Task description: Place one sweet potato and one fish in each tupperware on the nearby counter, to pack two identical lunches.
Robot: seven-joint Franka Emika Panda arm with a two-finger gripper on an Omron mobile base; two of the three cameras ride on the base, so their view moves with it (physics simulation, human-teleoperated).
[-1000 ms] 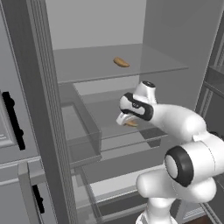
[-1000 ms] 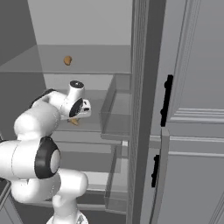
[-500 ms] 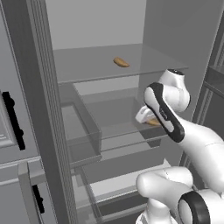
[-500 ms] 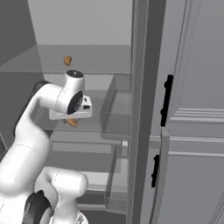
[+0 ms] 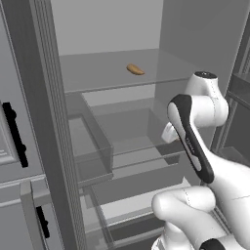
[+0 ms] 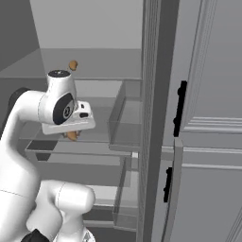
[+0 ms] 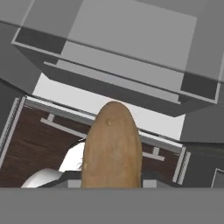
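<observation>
Sweet potato (image 7: 112, 146) is sitting clamped lengthwise in your jaws in front of the open fridge's drawers, a second one (image 5: 135, 70) is lying on the glass shelf (image 5: 93, 73), so you are carrying the first toward a tupperware, judged as the next stop.

No readable text or labels.

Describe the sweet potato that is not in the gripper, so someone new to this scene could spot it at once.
Look into the open fridge and find its upper glass shelf, above the clear drawers. Around the middle of that shelf lies a small orange-brown sweet potato, alone on the glass. The other sweet potato is clamped in the gripper, off the shelves, so the one lying free is yours.
</observation>
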